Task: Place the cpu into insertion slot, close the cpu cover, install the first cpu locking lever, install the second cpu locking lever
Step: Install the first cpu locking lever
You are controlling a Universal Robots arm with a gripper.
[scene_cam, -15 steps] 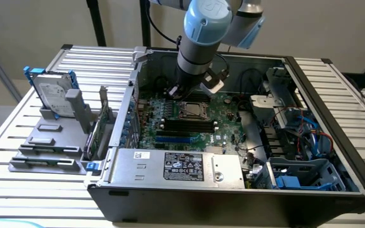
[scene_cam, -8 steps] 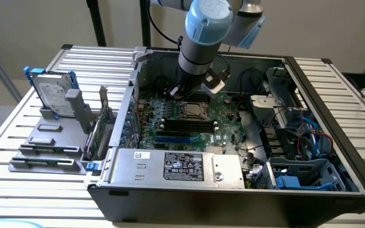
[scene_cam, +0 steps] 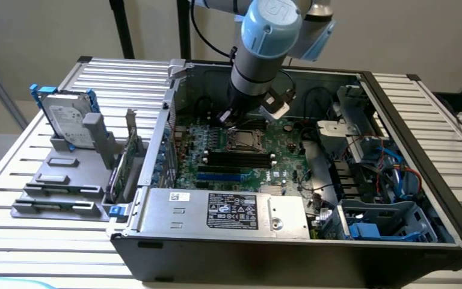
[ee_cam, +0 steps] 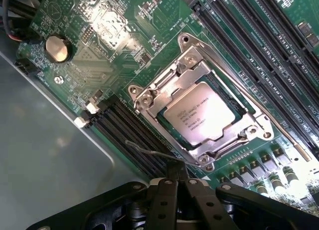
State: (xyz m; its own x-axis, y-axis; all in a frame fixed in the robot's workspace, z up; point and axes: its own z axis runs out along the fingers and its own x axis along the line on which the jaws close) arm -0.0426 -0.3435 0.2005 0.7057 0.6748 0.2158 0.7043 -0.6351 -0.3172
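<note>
Chip seated flat in slot, silvery top and printed label facing up. Cover lowered over slot, metal frame lying around chip's edges, centre cut-out leaving label visible. Claw just beside slot, off one corner, fingertips pressed together, closed, nothing clearly held between them. Thin wire lever alongside slot's edge on claw's side, one end running in towards claw's tips; touching or apart, cannot tell. Long black memory slots just beside slot, between slot and claw, with further ones on slot's far side. Round coin battery well apart from slot, on green board.

From exterior camera: arm reaching down into open computer case, its lower end just above slot. Grey labelled power box nearer camera than slot. Hard drive outside case, standing in grey rack, well off to exterior view's left of slot.
</note>
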